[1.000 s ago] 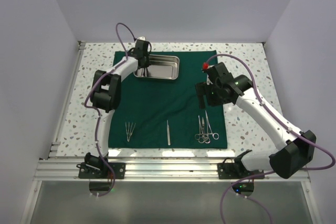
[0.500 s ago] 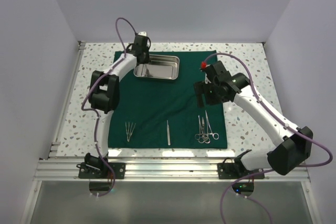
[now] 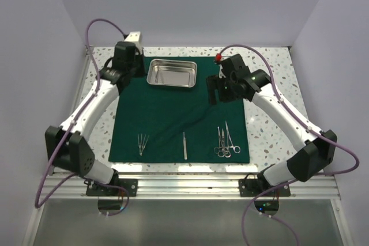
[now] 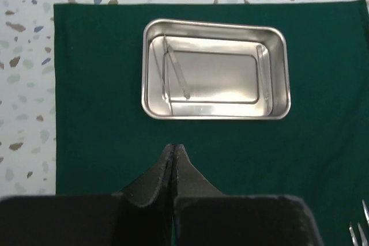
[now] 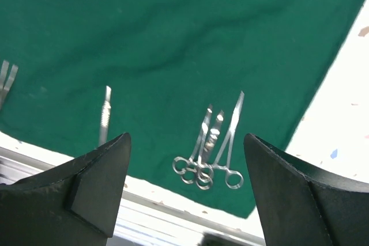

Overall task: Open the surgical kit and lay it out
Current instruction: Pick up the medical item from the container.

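Plainly, the coming move turns on the steel tray [image 4: 214,113] and what lies in it. The dark green cloth [image 3: 167,110] is spread flat on the bench [image 3: 262,151], and the tray sits on it at the middle of the far edge, its long side running left to right.

In the left wrist view a slim steel instrument [image 4: 176,68] lies in the tray's left half; whether it is tweezers or forceps I cannot tell. A second thin line by the right wall may be another piece or only a reflection. The instrument's long axis runs across the tray's short side, roughly near to far.

The left jaws are pressed together with nothing between them, held high, and in their own view the tray lies straight ahead of the tips. Their seam lines up with the instrument, so once parted they would close across it. The left arm [image 3: 98,99] looks the nearer one for that pick.

The right arm [image 3: 277,113] hangs over the cloth just right of the tray, the right jaws spread wide and empty.

Along the cloth's near edge lie tweezers [image 3: 142,142], a single thin tool [image 3: 184,145] and scissor-handled clamps [image 5: 210,154], well apart from one another.
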You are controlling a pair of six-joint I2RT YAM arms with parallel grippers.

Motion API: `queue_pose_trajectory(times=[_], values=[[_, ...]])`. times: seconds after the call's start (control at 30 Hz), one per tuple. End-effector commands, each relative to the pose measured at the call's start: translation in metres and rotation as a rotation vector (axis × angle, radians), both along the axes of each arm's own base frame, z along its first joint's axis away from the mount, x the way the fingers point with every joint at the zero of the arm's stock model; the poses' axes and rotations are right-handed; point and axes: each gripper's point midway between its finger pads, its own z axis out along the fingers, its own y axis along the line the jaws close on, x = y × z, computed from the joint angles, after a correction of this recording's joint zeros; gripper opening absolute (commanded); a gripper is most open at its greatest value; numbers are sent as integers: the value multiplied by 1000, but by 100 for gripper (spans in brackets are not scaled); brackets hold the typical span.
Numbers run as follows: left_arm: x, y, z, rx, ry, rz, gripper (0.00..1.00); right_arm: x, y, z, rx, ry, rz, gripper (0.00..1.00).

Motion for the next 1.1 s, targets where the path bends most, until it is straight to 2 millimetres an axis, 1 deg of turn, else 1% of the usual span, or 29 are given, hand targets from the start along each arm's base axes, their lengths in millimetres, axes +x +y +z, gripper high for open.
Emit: queue_pose_trajectory(times=[0.0, 0.1, 0.13, 0.17, 0.2, 0.23, 0.27, 0.33, 0.37, 0.4, 0.43, 0.47, 0.5, 0.53, 0.57, 0.6, 0.63, 0.67, 0.7, 0.73, 0.77, 0.8, 0.83, 0.87, 0.9, 0.93, 0.97, 1.0, 1.07], values=[[-63, 21, -58, 66, 167, -21, 0, 18, 21, 21, 98, -60, 3, 82], [-91, 21, -61, 23, 156, -46, 0, 18, 29, 19, 139, -46, 10, 82], [-100, 22, -78, 20, 176, -52, 4, 16, 31, 15, 145, -32, 10, 82], [-96, 18, -73, -14, 137, -40, 11, 16, 34, 12, 154, -23, 14, 82], [-94, 17, -77, -27, 133, -37, 30, 14, 34, 9, 154, -12, 16, 82], [-83, 13, -72, -50, 96, -29, 42, 12, 35, 8, 157, -4, 15, 82], [-75, 11, -80, -48, 106, -24, 48, 11, 36, 10, 163, -6, 16, 83], [-48, 7, -72, -45, 62, -10, 63, 7, 32, 9, 158, -2, 9, 84], [-35, 5, -95, -21, 115, -5, 65, 5, 30, 10, 152, -6, 4, 84], [-13, 3, -80, -16, 79, 8, 67, 1, 26, 12, 149, -13, -4, 84], [-1, 1, -83, -5, 84, 14, 67, -4, 21, 12, 138, -6, -9, 84], [12, -2, -108, 18, 135, 15, 67, -7, 17, 12, 125, -7, -18, 84], [33, -6, -93, 12, 97, 22, 66, -13, 9, 16, 119, -21, -29, 84], [43, -9, -95, 17, 95, 17, 65, -19, 3, 15, 96, -16, -36, 84], [53, -13, -116, 26, 129, 12, 65, -22, -3, 16, 86, -22, -48, 84], [70, -16, -104, 20, 93, 20, 64, -26, -11, 14, 63, -25, -66, 84], [78, -19, -108, 23, 96, 19, 64, -34, -18, 19, 55, -33, -72, 84], [86, -21, -134, 34, 142, 21, 63, -39, -23, 19, 46, -32, -78, 84], [102, -24, -123, 25, 112, 28, 61, -43, -30, 16, 24, -30, -93, 84], [107, -27, -131, 24, 127, 26, 61, -49, -34, 18, 22, -32, -98, 84], [114, -30, -154, 30, 162, 22, 60, -52, -37, 18, 17, -30, -104, 84], [126, -34, -145, 16, 137, 20, 60, -55, -42, 14, 3, -19, -117, 84], [132, -38, -146, 13, 133, 16, 60, -58, -43, 14, 4, -17, -121, 84], [137, -38, -165, 21, 158, 16, 60, -60, -44, 14, 9, -17, -124, 84], [151, -42, -151, 14, 119, 18, 60, -62, -44, 11, 7, -6, -130, 84], [154, -41, -171, 33, 155, 24, 60, -64, -45, 9, 6, 1, -130, 84], [160, -42, -172, 36, 151, 27, 59, -64, -44, 8, 7, 7, -133, 84], [174, -43, -154, 28, 106, 35, 59, -65, -44, 5, 5, 16, -134, 84], [181, -45, -167, 40, 120, 36, 59, -66, -44, 2, 0, 27, -136, 84]])
